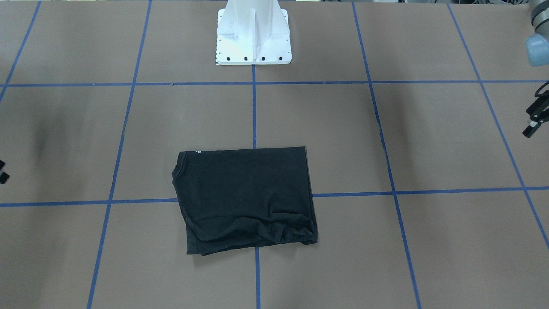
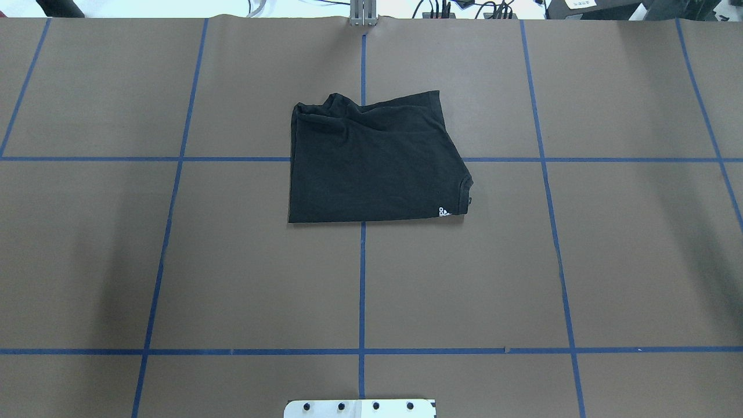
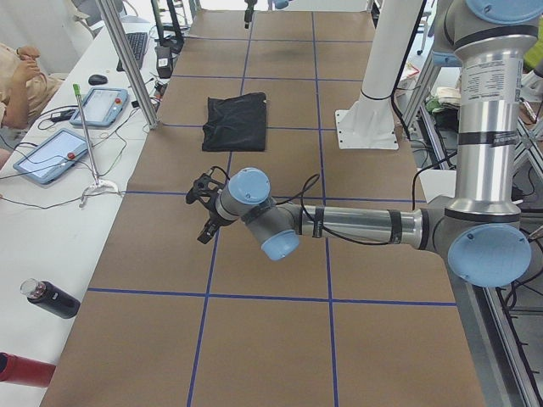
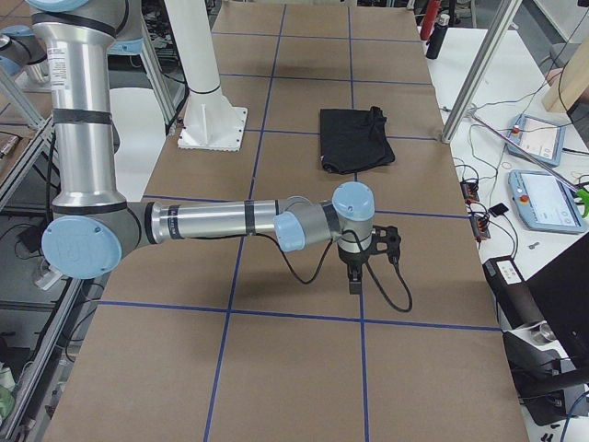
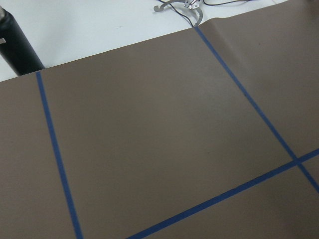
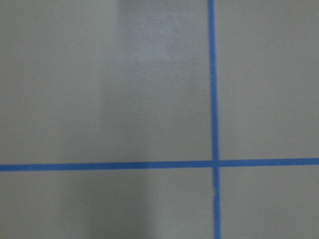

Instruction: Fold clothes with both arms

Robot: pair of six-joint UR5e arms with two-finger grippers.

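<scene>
Lying flat on the table (image 2: 244, 278), the black T-shirt (image 2: 371, 165) is folded into a rough rectangle with a plain side up. A small white mark (image 2: 443, 212) shows at the corner beside the collar. The edge farthest from the white pedestal (image 1: 253, 38) is bunched and wrinkled.

Left gripper (image 3: 206, 222): fingers point down over the bare brown covering; fingers are wide open.

Right gripper (image 4: 354, 276): fingers point down near a crossing of blue tape lines (image 6: 214, 164); fingers are likewise wide open.

The T-shirt sits between the two sets of fingers, well apart from both and touching neither.
</scene>
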